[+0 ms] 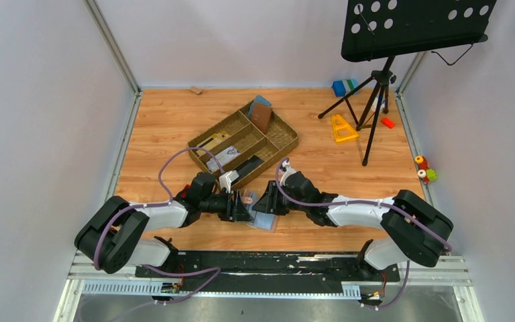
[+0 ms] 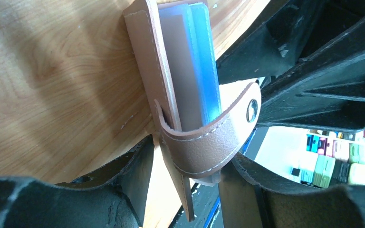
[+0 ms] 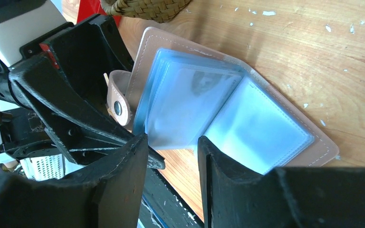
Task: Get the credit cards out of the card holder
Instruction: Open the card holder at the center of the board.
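Observation:
The card holder [image 1: 263, 219] lies open near the table's front edge, tan outside with blue-grey clear sleeves [image 3: 259, 124] fanned out. One tan cover [image 2: 145, 61] stands on edge, and its closing tab [image 2: 209, 142] curls over the sleeves. My left gripper [image 1: 244, 205] [image 2: 189, 159] straddles that cover and tab, with a gap of wood showing beside one finger, so it is open. My right gripper [image 1: 269, 201] [image 3: 172, 140] faces it, open, its tips at the edge of the raised sleeves. A pale card shows faintly through one sleeve [image 3: 197, 88].
A woven divider tray [image 1: 285, 145] sits behind the grippers, with a reddish-brown wallet [image 1: 261, 117] at its far end. A music stand's tripod [image 1: 375, 100], a yellow triangular piece [image 1: 342, 127] and small toys [image 1: 426, 169] occupy the right side. The black rail [image 1: 268, 261] runs along the front.

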Robot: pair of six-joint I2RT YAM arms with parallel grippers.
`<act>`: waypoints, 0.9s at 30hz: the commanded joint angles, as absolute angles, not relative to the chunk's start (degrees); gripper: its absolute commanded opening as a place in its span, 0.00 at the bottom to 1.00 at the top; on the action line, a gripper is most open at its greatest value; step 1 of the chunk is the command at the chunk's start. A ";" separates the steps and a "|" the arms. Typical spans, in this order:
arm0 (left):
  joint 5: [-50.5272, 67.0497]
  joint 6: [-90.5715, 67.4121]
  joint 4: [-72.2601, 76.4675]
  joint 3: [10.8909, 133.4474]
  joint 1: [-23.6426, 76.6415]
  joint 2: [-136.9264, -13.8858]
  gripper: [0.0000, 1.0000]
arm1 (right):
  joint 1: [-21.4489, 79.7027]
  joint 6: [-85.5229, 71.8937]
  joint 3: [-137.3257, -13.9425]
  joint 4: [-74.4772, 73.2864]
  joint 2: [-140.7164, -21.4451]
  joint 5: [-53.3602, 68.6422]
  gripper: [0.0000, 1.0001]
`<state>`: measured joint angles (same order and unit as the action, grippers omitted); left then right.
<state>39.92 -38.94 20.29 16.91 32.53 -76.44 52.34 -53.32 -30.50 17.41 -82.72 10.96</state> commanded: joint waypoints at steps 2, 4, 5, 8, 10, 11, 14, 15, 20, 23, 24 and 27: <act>38.56 -37.22 17.93 16.30 32.45 -75.27 0.57 | 52.65 -53.85 -31.84 20.13 -81.04 9.92 0.44; 38.67 -37.35 17.85 16.44 32.50 -75.15 0.57 | 52.62 -53.41 -32.83 19.62 -81.84 10.18 0.44; 38.76 -37.43 17.84 16.44 32.44 -74.91 0.57 | 52.62 -53.28 -33.33 19.38 -82.43 10.35 0.44; 38.76 -37.63 17.76 16.61 32.52 -74.42 0.57 | 52.64 -53.13 -34.49 19.50 -84.08 11.23 0.44; 38.84 -37.67 17.53 16.69 32.51 -74.09 0.57 | 52.62 -53.06 -35.22 19.51 -85.02 11.64 0.44; 38.94 -37.64 17.37 16.83 32.52 -73.88 0.57 | 52.69 -53.02 -35.50 19.47 -85.57 11.75 0.44; 39.24 -37.47 15.88 17.28 32.51 -72.32 0.57 | 52.73 -52.87 -36.32 18.10 -85.91 11.49 0.45; 39.41 -37.37 15.19 17.45 32.50 -71.55 0.64 | 52.73 -52.83 -36.53 17.34 -85.87 11.08 0.46; 38.85 -35.75 9.15 18.46 32.45 -64.61 0.79 | 52.73 -52.90 -36.74 15.33 -85.52 9.53 0.47; 38.35 -35.32 6.67 19.00 32.52 -62.08 0.74 | 52.73 -52.95 -37.12 15.03 -85.85 9.51 0.47; 38.32 -35.11 6.17 19.21 32.49 -61.71 0.71 | 52.73 -52.99 -37.21 15.03 -86.01 9.49 0.47; 38.64 -34.94 5.80 19.38 32.52 -62.15 0.62 | 52.72 -53.01 -37.44 15.07 -86.38 9.79 0.46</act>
